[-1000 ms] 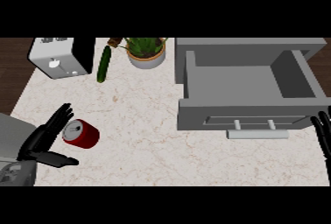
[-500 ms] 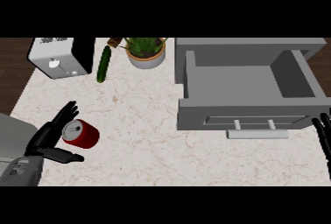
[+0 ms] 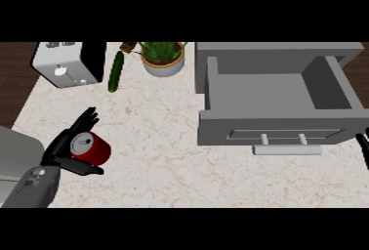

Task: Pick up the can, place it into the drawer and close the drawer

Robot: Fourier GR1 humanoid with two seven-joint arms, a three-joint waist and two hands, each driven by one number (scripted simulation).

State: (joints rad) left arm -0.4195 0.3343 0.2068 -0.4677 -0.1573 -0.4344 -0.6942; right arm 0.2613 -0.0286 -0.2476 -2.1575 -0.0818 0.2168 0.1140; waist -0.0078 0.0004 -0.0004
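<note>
Left hand, spread wide with nothing gripped yet, cups the can, which stands apparently upright just right of its palm. The open drawer lies well right, nearer the right hand, whose state is indiscernible.

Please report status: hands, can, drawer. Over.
Left hand open, cupped at the can, can still on counter. Right hand resting at right edge. Drawer open; nothing between can and drawer.
</note>
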